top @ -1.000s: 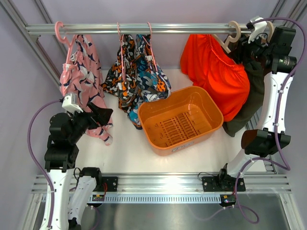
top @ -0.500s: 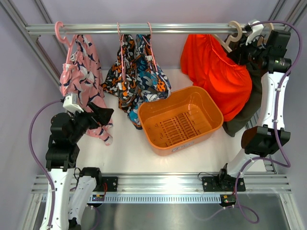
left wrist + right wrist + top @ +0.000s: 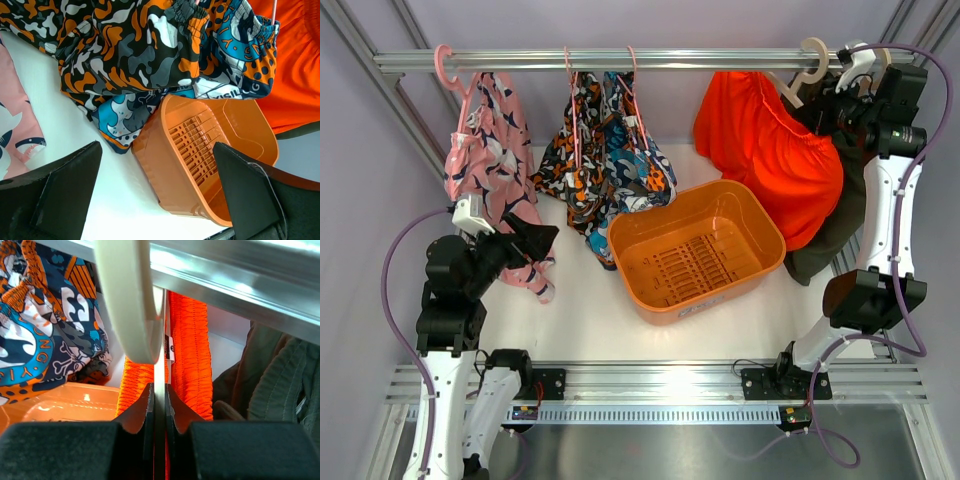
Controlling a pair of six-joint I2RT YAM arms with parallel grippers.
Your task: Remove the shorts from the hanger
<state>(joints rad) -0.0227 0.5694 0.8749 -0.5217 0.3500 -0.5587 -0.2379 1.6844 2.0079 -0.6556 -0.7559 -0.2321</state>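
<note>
The right end effector (image 3: 159,388) is clenched on the thin edge of a cream hanger (image 3: 127,300) hooked over the rail (image 3: 235,275). The orange-red shorts (image 3: 192,345) hang on it just behind the fingers, with olive green shorts (image 3: 280,385) beside them. A small tag on the orange waistband is unreadable. The left end effector (image 3: 156,150) is spread wide, grasping nothing, above the table (image 3: 115,200) near the orange basket (image 3: 155,170). The printed shorts (image 3: 150,55) show partial lettering, "VISIL".
</note>
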